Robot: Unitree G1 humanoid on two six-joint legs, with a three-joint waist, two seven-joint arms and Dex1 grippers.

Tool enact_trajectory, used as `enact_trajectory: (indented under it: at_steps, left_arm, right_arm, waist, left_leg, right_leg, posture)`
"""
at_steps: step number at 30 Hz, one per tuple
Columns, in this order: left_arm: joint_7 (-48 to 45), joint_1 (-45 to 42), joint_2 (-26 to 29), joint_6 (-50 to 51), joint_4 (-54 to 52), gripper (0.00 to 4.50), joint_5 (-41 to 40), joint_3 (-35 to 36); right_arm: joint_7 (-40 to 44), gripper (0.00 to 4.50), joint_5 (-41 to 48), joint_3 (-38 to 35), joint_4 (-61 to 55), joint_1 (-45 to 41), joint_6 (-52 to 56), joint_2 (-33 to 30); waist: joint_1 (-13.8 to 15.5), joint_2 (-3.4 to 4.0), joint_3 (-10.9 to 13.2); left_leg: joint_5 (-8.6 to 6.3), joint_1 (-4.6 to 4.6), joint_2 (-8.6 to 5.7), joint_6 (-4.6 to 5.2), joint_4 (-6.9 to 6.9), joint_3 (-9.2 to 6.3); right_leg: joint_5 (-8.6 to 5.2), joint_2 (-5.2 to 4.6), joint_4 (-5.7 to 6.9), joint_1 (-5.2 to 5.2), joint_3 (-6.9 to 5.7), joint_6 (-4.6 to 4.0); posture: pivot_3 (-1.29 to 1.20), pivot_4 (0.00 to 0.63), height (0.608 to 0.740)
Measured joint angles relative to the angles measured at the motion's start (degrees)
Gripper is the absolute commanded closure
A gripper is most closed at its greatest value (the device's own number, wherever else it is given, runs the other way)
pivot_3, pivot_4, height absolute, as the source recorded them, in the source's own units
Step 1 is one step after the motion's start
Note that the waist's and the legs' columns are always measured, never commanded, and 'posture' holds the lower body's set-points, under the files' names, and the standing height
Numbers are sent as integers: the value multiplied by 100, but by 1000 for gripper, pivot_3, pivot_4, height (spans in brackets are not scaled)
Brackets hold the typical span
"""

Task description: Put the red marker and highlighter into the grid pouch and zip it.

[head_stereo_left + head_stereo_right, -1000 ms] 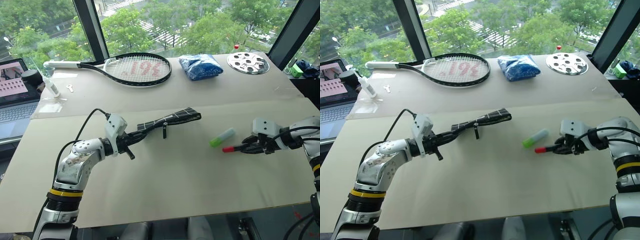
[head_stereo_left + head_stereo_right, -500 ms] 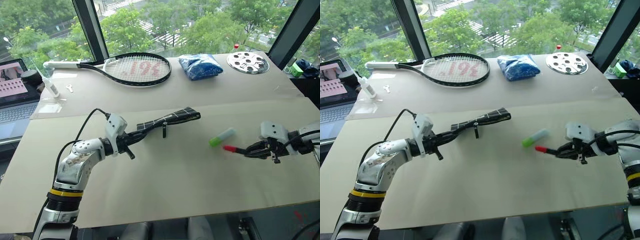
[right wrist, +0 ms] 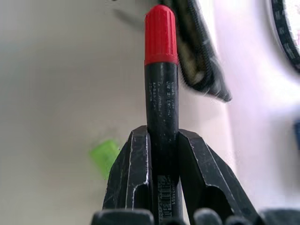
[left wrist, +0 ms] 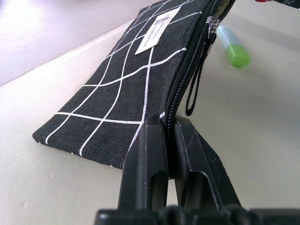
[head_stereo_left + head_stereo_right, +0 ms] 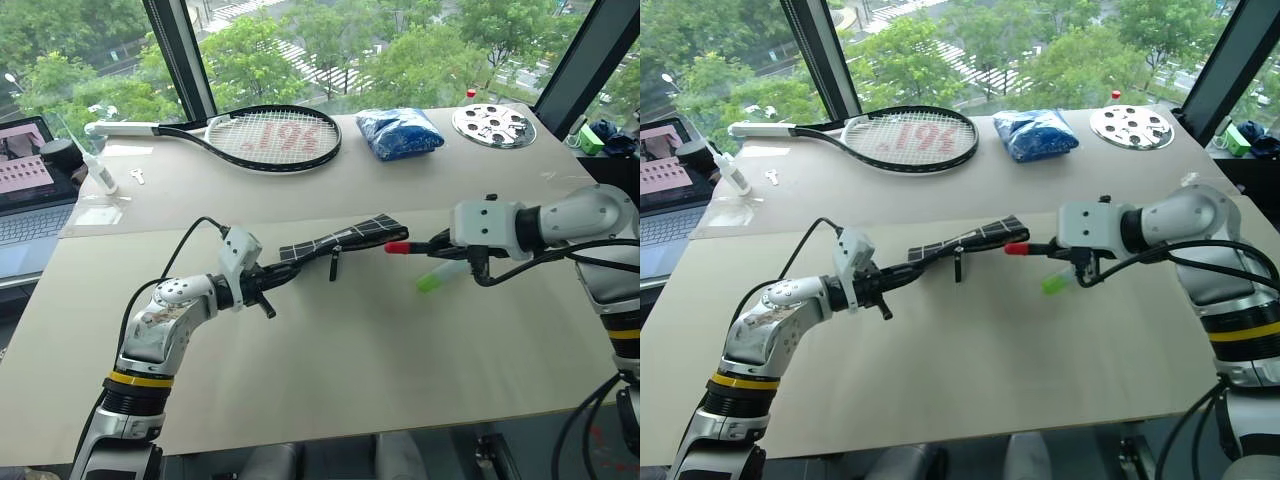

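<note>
Two grippers at work: pouch held up, marker at its mouth.

Left of centre in the left eye view, the left gripper (image 5: 268,287) is clamped on the near end of the grid pouch (image 5: 340,240), holding it raised and slanting toward the frame's middle, its zipper pull hanging loose. Just right of the pouch's far end, the red marker (image 5: 408,246) points cap-first at the opening, its black barrel pinched in the right gripper (image 5: 444,244). Right of that and below the arm, the highlighter (image 5: 438,277) lies on the table (image 5: 330,370), untouched. Judging by this, the marker's insertion is in hand; next the cap must line up with the narrow slit and slide in along the pouch before the right fingers let go. The highlighter and zipping remain to be done.
</note>
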Motion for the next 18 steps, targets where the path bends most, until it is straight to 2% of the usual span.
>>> enact_trajectory:
  at_steps: [8, 14, 18]
  left_arm:
    - [1, -16, -7, -75, 31, 4500, 89, -126]
    - [9, -156, -28, -108, 108, 4500, 199, -184]
    - [52, -206, -61, -89, 109, 4500, 203, -243]
  right_arm:
    - [-11, 4060, 6, 66, -609, -1, 572, -11]
    - [-212, 4060, -445, 262, -596, 12, 478, -46]
    - [-57, 4060, -391, 303, -835, 276, 445, -148]
  waist:
    - [6, 0, 0]
    - [-2, 0, 0]
    - [-1, 0, 0]
  left_leg:
    - [0, -3, 1, 0, -1, 1]
    - [0, -2, 1, 0, -1, 5]
    - [-1, -4, 0, 0, -2, 4]
  right_leg:
    - [0, 2, -2, -2, -3, 0]
    - [0, 4, -1, -2, -3, 0]
    - [0, 3, -3, -3, -4, 0]
  posture:
    - [0, 150, 740]
    - [0, 150, 740]
    - [0, 150, 740]
